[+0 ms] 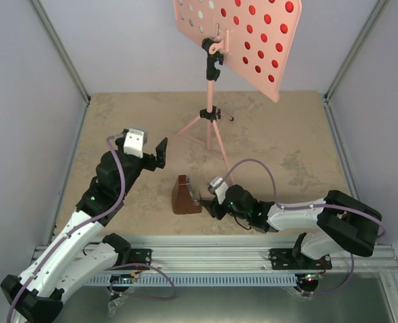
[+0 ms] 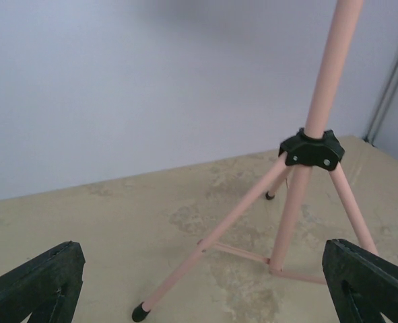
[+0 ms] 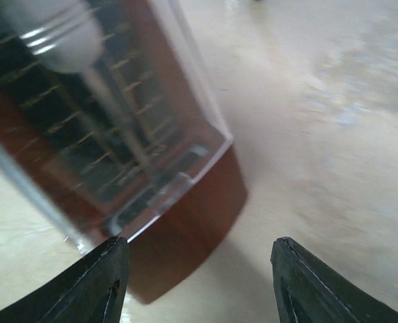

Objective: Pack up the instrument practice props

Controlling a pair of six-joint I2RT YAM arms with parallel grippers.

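The pink tripod music stand [image 1: 211, 131] stands at the back of the table, its hole-dotted desk [image 1: 234, 47] tilted at the top. Red [image 1: 252, 11] shows through the desk's right holes and white [image 1: 197, 12] through its left holes; the sheets themselves are hidden behind the desk. The brown pyramid metronome [image 1: 184, 196] stands upright in front. My left gripper [image 1: 161, 153] is open and empty, left of the stand's legs [image 2: 289, 215]. My right gripper [image 1: 209, 202] is open, just right of the metronome [image 3: 185, 222], whose base lies ahead of the fingertips.
Grey walls close the table on the left, right and back. A metal rail [image 1: 212, 256] with the arm bases runs along the near edge. The stand's nearest foot [image 2: 141, 311] rests well below and beyond my left gripper [image 2: 200, 245].
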